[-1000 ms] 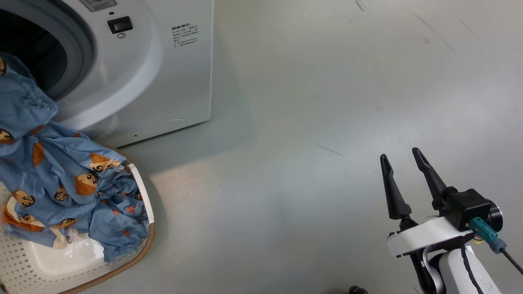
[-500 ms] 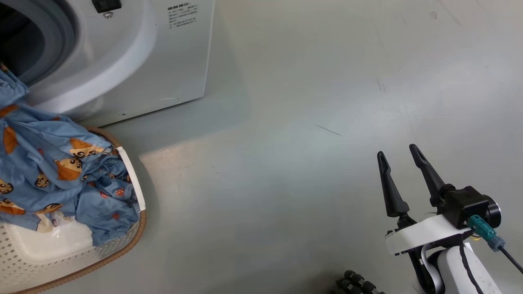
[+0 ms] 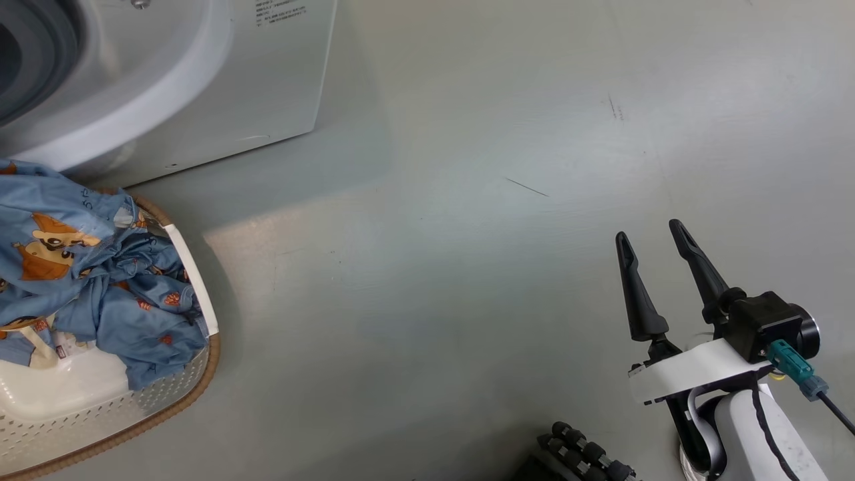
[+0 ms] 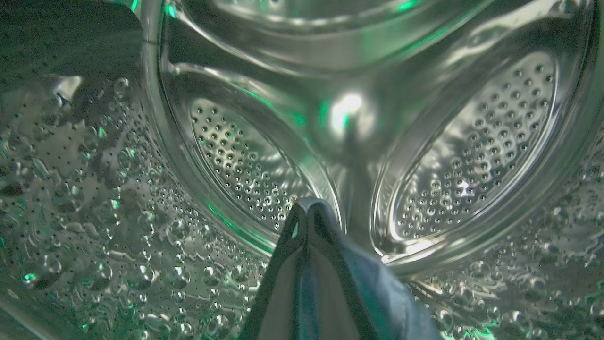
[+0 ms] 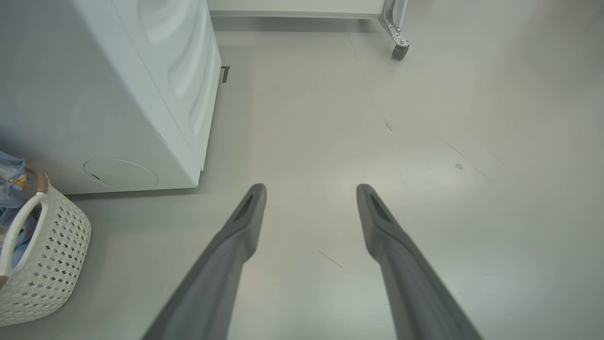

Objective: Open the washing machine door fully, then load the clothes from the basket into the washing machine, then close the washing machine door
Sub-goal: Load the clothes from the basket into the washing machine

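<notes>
Risk: left tool (image 4: 304,208) may let go too shallow, so the garment (image 4: 377,288) slides back out of the drum (image 4: 472,156); a trailing end could hang over the washer (image 3: 200,80) mouth and foul closing; if it's tangled with the clothes (image 3: 100,267) heaped in the basket (image 3: 200,374), pulling could drag them out onto the floor (image 3: 434,267); basket sits just beside washer front; left tool fingers together, clamped on the blue garment, inside the drum, can't tell if touching steel; right tool (image 3: 648,232) fingers apart, holds nothing, above bare floor, well apart from basket.
</notes>
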Controlling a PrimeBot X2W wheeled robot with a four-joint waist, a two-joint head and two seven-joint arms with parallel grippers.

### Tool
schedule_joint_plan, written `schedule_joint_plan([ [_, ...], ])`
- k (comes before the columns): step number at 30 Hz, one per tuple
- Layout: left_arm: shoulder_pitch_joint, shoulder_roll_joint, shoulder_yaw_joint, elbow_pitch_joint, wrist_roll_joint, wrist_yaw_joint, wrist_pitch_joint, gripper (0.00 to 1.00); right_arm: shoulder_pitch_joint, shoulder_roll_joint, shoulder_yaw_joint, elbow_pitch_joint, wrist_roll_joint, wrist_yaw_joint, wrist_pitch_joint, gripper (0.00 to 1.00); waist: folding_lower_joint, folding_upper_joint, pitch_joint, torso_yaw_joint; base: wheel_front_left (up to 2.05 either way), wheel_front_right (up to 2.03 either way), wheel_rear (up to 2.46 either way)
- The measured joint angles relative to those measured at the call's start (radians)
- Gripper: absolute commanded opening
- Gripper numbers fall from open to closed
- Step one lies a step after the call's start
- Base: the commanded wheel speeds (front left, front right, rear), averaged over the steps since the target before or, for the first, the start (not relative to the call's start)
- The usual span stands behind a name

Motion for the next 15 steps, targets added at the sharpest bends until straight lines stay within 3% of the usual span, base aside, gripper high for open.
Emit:
schedule_joint_plan([
  [10,0.01,-0.006,-0.053,0.172,0.036,0.0,0.049,0.0,-0.001,0.001,0.015,0.016,0.0,0.0,0.0,1.0,0.0,0.0,-0.006,-0.003,0.0,0.0,0.0],
  [11,0.009,-0.007,-0.059,0.181,0.042,0.0,0.049,0.1,-0.001,0.001,0.014,0.017,0.0,0.0,0.0,1.0,0.0,0.0,-0.009,-0.003,0.0,0.0,0.0],
  [12,0.009,-0.01,-0.064,0.192,0.048,0.0,0.049,0.3,0.0,0.0,0.013,0.02,0.0,0.0,0.0,1.0,0.0,0.0,-0.013,-0.002,0.0,0.0,0.0],
  [13,0.01,-0.012,-0.07,0.203,0.055,0.0,0.056,0.4,0.0,-0.001,0.014,0.022,0.0,0.0,0.0,1.0,0.0,0.0,-0.017,-0.002,0.0,0.0,0.0],
  [15,0.01,-0.015,-0.077,0.223,0.059,0.001,0.059,0.42,0.0,-0.002,0.015,0.025,0.0,0.0,0.0,1.0,0.0,0.0,-0.025,-0.001,0.0,0.0,0.0],
])
